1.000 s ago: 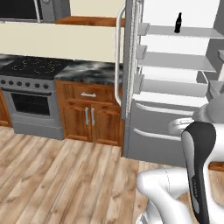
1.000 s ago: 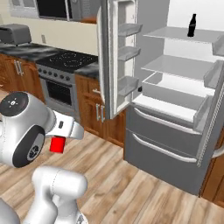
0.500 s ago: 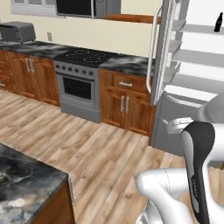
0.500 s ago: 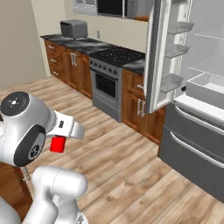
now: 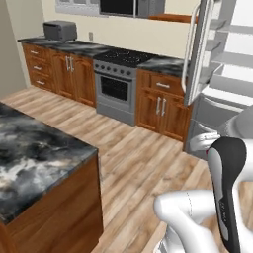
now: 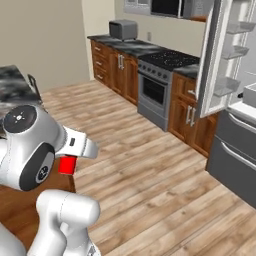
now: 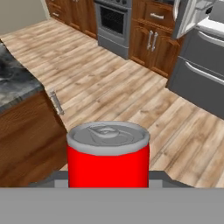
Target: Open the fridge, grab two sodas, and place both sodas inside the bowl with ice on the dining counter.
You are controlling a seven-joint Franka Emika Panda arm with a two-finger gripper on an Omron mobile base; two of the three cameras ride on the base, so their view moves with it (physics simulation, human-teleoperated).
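My base has swung from the fridge [image 6: 235, 100] toward the counter [image 5: 34, 158]. My jaws stay clamped on a red soda can [image 7: 108, 155], ready for the bowl.

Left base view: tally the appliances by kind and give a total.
Toaster: 1
Stove: 1
Microwave: 1
Fridge: 1
Total: 4
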